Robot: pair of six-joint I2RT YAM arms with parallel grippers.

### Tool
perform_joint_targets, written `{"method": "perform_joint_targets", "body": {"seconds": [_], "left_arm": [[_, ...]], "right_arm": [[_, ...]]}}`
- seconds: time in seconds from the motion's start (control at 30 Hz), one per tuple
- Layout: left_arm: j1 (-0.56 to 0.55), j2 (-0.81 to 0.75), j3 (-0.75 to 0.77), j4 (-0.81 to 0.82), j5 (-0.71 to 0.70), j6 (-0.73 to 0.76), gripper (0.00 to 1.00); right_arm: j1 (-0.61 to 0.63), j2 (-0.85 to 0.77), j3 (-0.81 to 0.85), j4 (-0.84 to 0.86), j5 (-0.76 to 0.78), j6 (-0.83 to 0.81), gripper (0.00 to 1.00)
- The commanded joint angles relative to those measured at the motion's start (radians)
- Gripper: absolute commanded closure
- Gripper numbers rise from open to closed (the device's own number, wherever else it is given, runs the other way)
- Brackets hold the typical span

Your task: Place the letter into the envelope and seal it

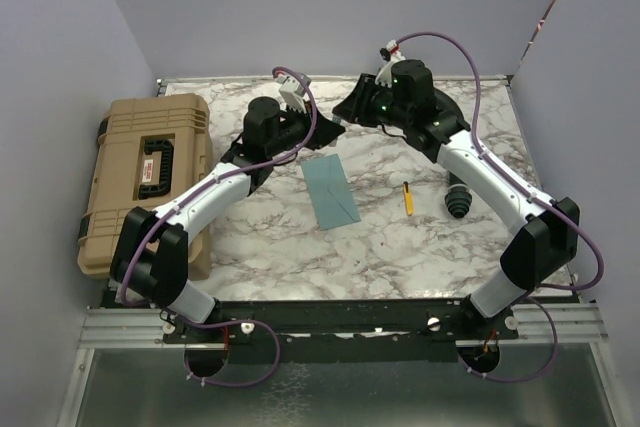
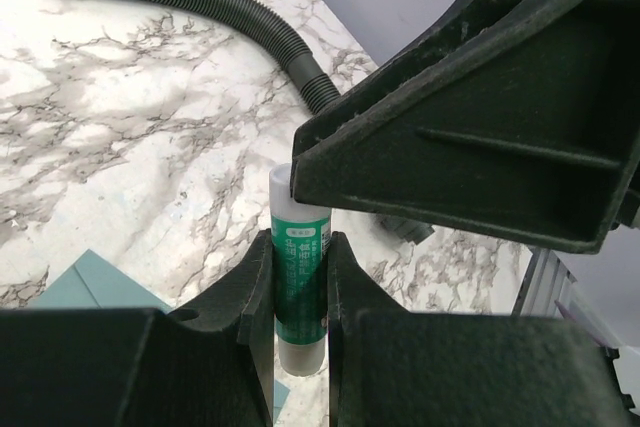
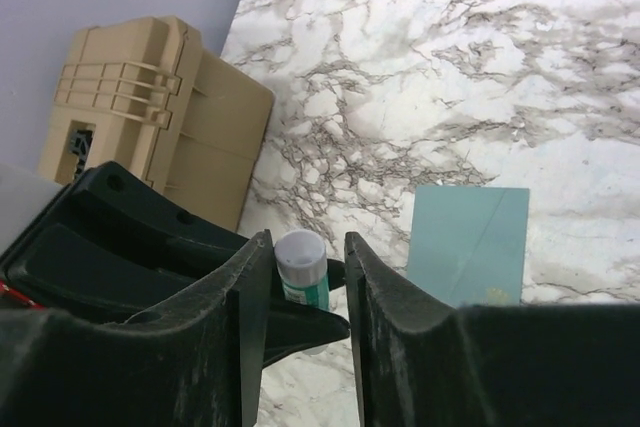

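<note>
One glue stick (image 2: 299,282) (green label, illegible): left gripper (image 2: 298,255) clamps it; right gripper (image 3: 306,240) gapes around its cap (image 3: 298,255).

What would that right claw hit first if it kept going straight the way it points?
Most likely the glue stick held by the left gripper: its white cap sits between the open fingers of the right gripper, though depth is unclear.

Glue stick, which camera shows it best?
The left wrist view: the glue stick sits pinched in the left gripper, green label showing. The right wrist view shows mostly its white top, end-on. In the top view it is too small to make out.
</note>
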Motion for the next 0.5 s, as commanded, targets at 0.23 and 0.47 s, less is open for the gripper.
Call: {"method": "perform_joint_targets", "body": {"seconds": [0.23,0.47], "left_arm": [[0.003,-0.017,-0.017,0.025,0.034,0.006,1.0],[0.003,-0.012,-0.011,0.028,0.046,0.0,1.0]], "right_arm": [[0.004,0.026,0.021,0.016,-0.088,-0.007,0.75],[0.004,0.052,0.042,-0.021,-0.117,-0.008,0.56]]}}
